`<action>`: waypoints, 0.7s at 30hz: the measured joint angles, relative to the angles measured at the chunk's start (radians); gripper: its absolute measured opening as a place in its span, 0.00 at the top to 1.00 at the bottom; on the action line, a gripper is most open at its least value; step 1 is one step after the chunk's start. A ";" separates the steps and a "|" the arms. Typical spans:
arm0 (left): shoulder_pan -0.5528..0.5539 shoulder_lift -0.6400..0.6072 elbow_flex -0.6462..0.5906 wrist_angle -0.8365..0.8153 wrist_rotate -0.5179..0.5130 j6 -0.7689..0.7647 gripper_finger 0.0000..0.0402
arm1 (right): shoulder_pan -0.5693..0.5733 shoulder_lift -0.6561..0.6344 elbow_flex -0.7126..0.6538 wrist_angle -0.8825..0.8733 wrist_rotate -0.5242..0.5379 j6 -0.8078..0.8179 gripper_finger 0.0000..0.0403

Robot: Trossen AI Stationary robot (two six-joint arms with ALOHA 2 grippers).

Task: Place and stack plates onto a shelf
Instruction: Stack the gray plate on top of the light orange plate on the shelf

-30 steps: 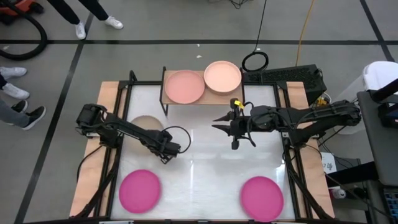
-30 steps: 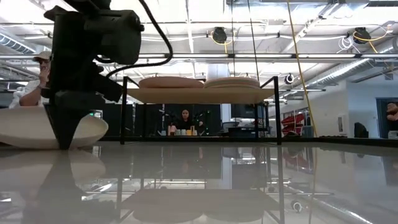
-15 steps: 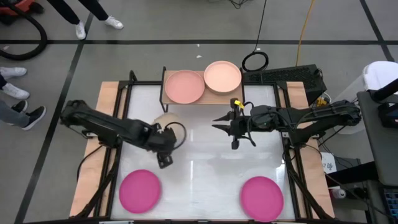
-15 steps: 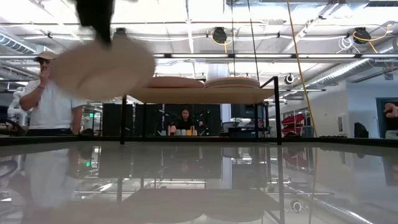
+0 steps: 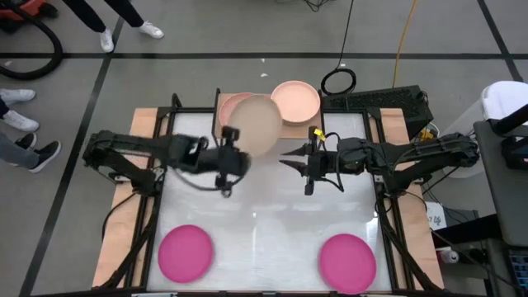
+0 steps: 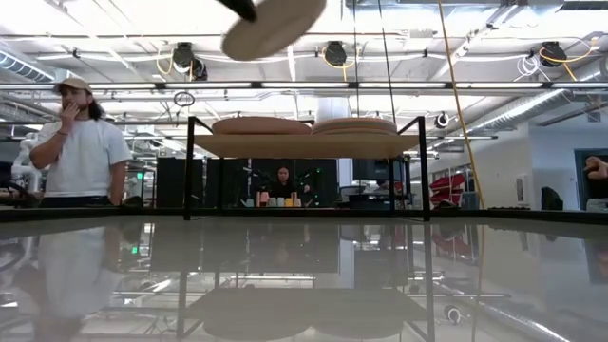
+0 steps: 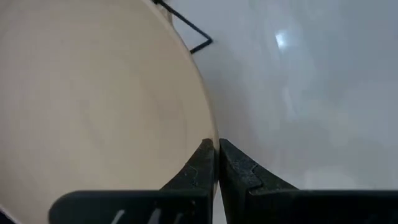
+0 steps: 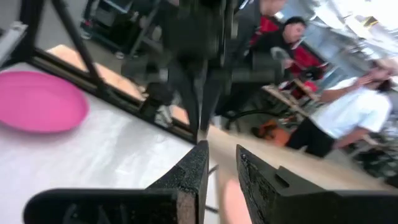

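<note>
The white tabletop [image 5: 264, 239] carries two magenta plates, one at the near left [image 5: 186, 253] and one at the near right [image 5: 347, 261]. At the far edge stands the shelf [image 5: 290, 126], a low wood board on thin black legs, bearing a salmon plate [image 5: 225, 106] on its left half and a peach plate [image 5: 296, 100] on its right half; in the low view both lie flat on the board. The left arm reaches across from the left side, and the left pincer [image 5: 228, 158] is clamped on the rim of a beige plate [image 5: 256, 124]. This plate is lifted clear of the tabletop, tilted, and extends from the pincer toward the shelf, covering most of the salmon plate in the high view. In the low view the beige plate [image 6: 274, 27] hangs well above shelf level. In the left wrist view both fingers [image 7: 200, 167] pinch the plate edge [image 7: 93, 106]. The right pincer [image 5: 290, 162] hovers over the tabletop centre, just in front of the shelf, with its fingers slightly apart and holding nothing.
</note>
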 joint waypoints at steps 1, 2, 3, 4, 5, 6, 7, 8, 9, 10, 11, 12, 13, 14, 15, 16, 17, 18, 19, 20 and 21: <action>0.037 0.015 0.000 0.010 0.031 0.044 0.98 | 0.000 0.000 0.000 0.011 0.021 -0.009 0.83; 0.075 0.028 0.000 0.006 0.062 0.078 0.98 | 0.000 0.000 0.000 0.019 0.034 -0.014 0.83; 0.111 0.041 0.000 -0.008 0.089 0.107 0.98 | 0.000 0.000 0.000 0.028 0.046 -0.014 0.83; 0.147 0.055 0.000 -0.019 0.110 0.129 0.98 | 0.000 0.000 0.000 0.031 0.050 -0.014 0.83; 0.182 0.069 0.000 -0.023 0.126 0.145 0.98 | 0.000 0.000 0.000 0.033 0.050 -0.014 0.83; 0.213 0.081 0.000 -0.027 0.138 0.158 0.98 | 0.000 0.000 0.000 0.034 0.050 -0.014 0.83; 0.244 0.093 0.000 -0.032 0.151 0.172 0.98 | 0.000 0.000 0.000 0.034 0.051 -0.016 0.83; 0.271 0.102 0.000 -0.037 0.161 0.184 0.97 | 0.000 0.000 0.000 0.033 0.051 -0.018 0.83; 0.295 0.107 0.000 -0.038 0.171 0.196 0.97 | 0.000 0.000 0.000 0.032 0.050 -0.021 0.83; 0.317 0.108 0.000 -0.044 0.188 0.210 0.97 | 0.000 0.000 0.000 0.029 0.050 -0.024 0.83; 0.336 0.114 0.000 -0.054 0.212 0.220 0.97 | 0.000 0.000 0.000 0.025 0.050 -0.029 0.83; 0.350 0.120 0.000 -0.059 0.230 0.226 0.97 | 0.000 0.000 0.000 0.021 0.050 -0.030 0.83; 0.364 0.125 0.000 -0.061 0.246 0.224 0.97 | 0.000 0.000 0.000 0.018 0.050 -0.031 0.83; 0.375 0.129 0.000 -0.069 0.255 0.213 0.96 | 0.000 0.000 0.000 0.015 0.052 -0.032 0.83; 0.383 0.130 -0.002 -0.081 0.256 0.199 0.96 | 0.000 0.000 0.000 0.015 0.053 -0.032 0.83; 0.391 0.129 -0.002 -0.095 0.256 0.188 0.96 | 0.000 0.000 0.000 0.016 0.053 -0.032 0.83; 0.394 0.127 -0.002 -0.095 0.256 0.183 0.96 | 0.000 0.000 0.000 0.016 0.055 -0.032 0.83; 0.397 0.127 0.000 -0.090 0.252 0.181 0.96 | 0.000 0.000 0.000 0.016 0.059 -0.032 0.83; 0.400 0.128 0.000 -0.086 0.246 0.175 0.95 | 0.000 0.000 0.000 0.015 0.068 -0.032 0.83; 0.401 0.129 0.000 -0.087 0.242 0.169 0.94 | 0.000 0.000 0.000 0.013 0.074 -0.032 0.83; 0.402 0.130 -0.001 -0.089 0.236 0.163 0.92 | 0.000 0.000 0.000 0.010 0.076 -0.032 0.83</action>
